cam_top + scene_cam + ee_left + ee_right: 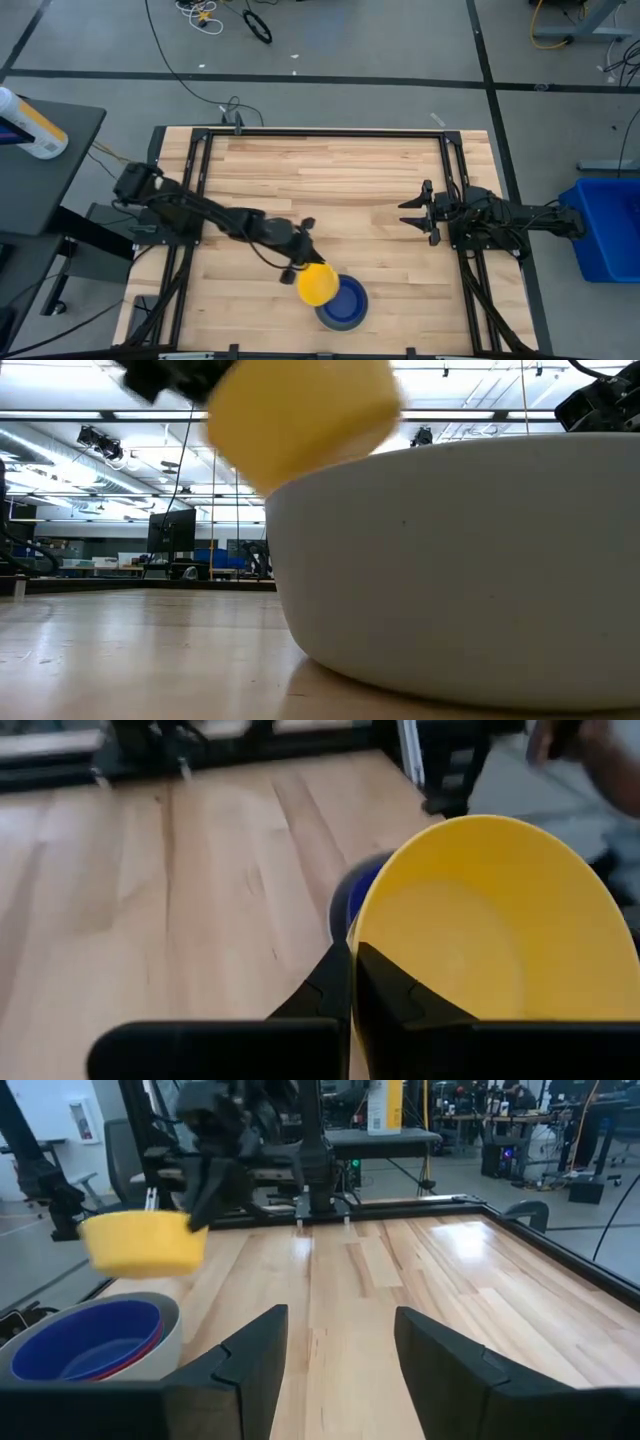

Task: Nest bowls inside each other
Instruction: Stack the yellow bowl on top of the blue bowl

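Left pincer (303, 264) is clamped on the yellow bowl's (317, 284) rim, holding it in the air. The stack, dark blue bowl (346, 298) topmost inside the grey bowl (168, 1323), sits just beyond and below. Right pincer (414, 216) waits well apart, fingers wide.

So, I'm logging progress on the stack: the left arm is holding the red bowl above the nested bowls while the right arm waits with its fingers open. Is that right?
Not quite: the bowl in the left gripper is the yellow bowl, not red. The high view and right wrist view show it above the nested bowls. A red rim already sits nested there. The right gripper does wait with fingers open.
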Robot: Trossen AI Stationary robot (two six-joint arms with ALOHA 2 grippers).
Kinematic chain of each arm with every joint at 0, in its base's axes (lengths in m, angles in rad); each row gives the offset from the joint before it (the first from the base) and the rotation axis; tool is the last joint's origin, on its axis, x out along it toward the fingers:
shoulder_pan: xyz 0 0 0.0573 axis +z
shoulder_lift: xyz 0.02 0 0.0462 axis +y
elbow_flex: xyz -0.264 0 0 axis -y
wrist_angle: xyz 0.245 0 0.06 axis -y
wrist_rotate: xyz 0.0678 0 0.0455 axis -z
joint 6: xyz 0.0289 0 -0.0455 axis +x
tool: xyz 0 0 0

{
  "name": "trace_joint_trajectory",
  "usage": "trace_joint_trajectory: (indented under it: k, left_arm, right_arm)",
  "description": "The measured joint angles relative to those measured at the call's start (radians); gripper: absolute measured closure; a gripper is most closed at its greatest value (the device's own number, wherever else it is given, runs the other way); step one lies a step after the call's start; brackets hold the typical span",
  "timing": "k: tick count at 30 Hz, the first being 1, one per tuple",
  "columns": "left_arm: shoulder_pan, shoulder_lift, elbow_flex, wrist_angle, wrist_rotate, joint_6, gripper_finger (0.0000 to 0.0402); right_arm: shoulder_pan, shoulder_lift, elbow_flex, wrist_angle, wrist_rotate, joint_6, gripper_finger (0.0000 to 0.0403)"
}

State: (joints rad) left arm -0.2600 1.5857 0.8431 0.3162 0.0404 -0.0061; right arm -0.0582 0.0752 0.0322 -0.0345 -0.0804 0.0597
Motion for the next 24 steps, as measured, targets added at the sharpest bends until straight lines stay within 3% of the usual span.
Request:
trace_joint_trajectory:
  k: [5,10,24]
  left_arm:
    - [-0.002,0.118,0.211,-0.184,0.002,0.070,0.0396]
    - [-0.001,0.201,0.351,-0.230,0.051,0.109,0.0396]
    - [0.014,0.374,0.515,-0.374,0.146,0.112,0.0396]
  right_arm:
    - [0.000,0.009,0.000,0.002,0.000,0.000,0.0213]
    - [0.000,0.017,0.000,0.000,-0.001,0.000,0.0214]
    - [0.000,0.023,0.000,0.000,-0.001,0.005,0.0210]
